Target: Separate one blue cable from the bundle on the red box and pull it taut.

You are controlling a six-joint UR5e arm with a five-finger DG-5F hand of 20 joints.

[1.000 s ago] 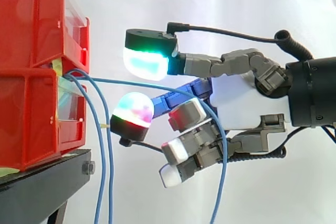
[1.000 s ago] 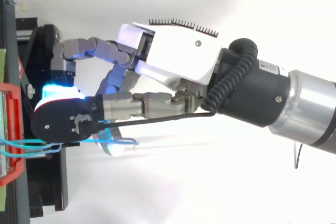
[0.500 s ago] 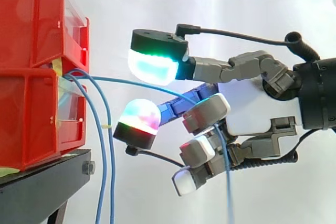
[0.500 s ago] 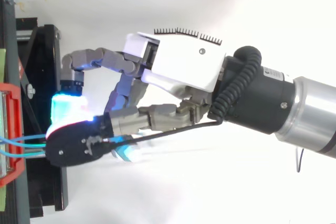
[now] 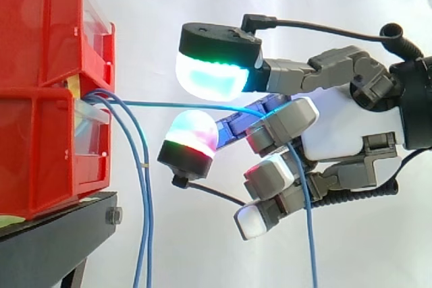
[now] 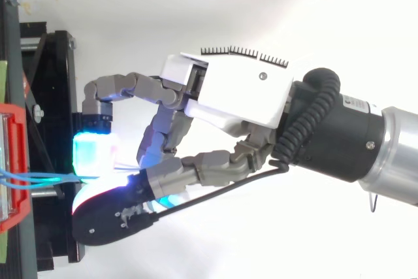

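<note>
We have the hand (image 5: pixel 337 129) clenched on one thin blue cable (image 5: pixel 175 104), with its lower fingers (image 5: pixel 280 126) curled around the strand. The cable runs nearly level from the front of the lower red plastic bin (image 5: pixel 40 153) to those fingers, then drops slack below them. Two other blue cables (image 5: pixel 144 207) hang beside the bin. We judge the cable light, limp and slippery. It is best held deep in the curled fingers, firmly enough that it does not slide.

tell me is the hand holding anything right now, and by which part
One blue cable, hooked mid-length by the hand's curled fingers; from there it runs nearly straight to the red box, and its rest hangs down.
</note>
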